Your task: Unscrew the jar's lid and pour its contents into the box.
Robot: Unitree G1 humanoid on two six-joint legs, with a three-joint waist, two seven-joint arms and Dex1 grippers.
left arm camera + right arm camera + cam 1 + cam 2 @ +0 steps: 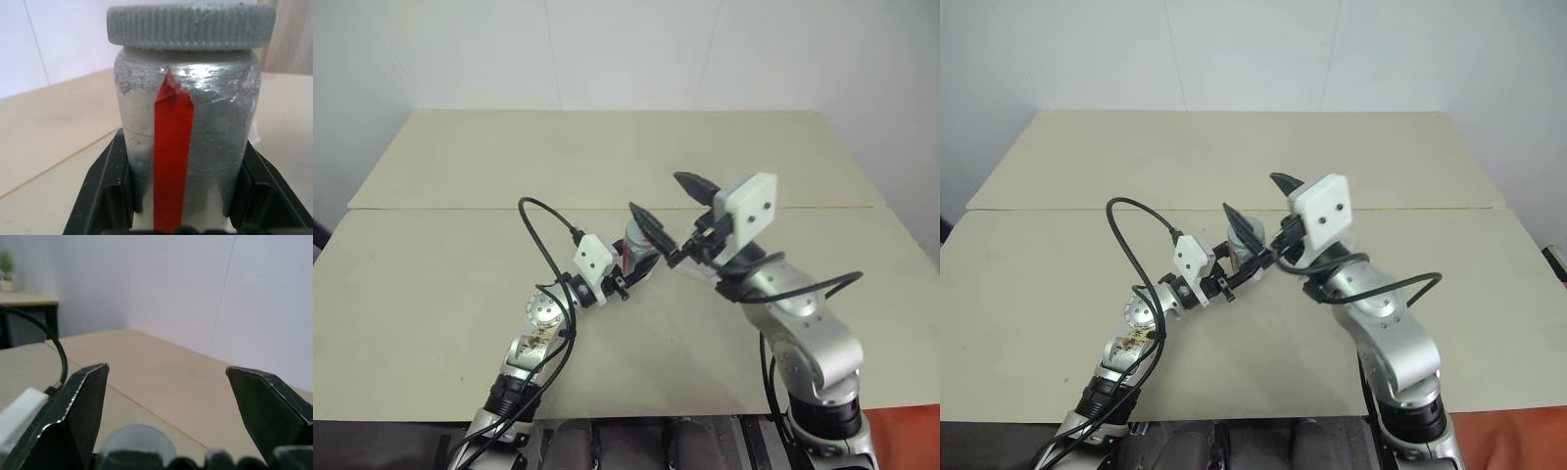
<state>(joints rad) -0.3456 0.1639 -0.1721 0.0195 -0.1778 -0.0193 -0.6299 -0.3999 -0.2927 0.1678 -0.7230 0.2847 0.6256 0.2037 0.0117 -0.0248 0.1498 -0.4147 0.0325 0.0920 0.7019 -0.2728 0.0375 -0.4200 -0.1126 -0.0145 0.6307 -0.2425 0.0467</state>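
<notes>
Unscrewing step: lid (190, 25) not yet off jar (186, 142).
L gripper (628, 272) clamped on jar; R gripper (673, 212) spread wide (empty) just above, needs to regrip lid & twist.

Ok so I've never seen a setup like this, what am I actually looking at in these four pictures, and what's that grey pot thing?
This is a two-armed robot working at a tan table. The two wide pictures come from a pair of cameras on its head, looking down over its arms, so both show the same scene. The other two pictures come from small cameras on each wrist, looking out along that arm's two black fingers.

The left gripper is shut on a small silvery jar with a strip of red tape on its side. The ribbed grey lid is on the jar. That close-up is the left wrist picture, with a black finger on either side of the jar.

The right gripper is open and holds nothing; its fingers stand spread just above the jar. In its wrist picture the rounded grey lid shows low between them.
</notes>
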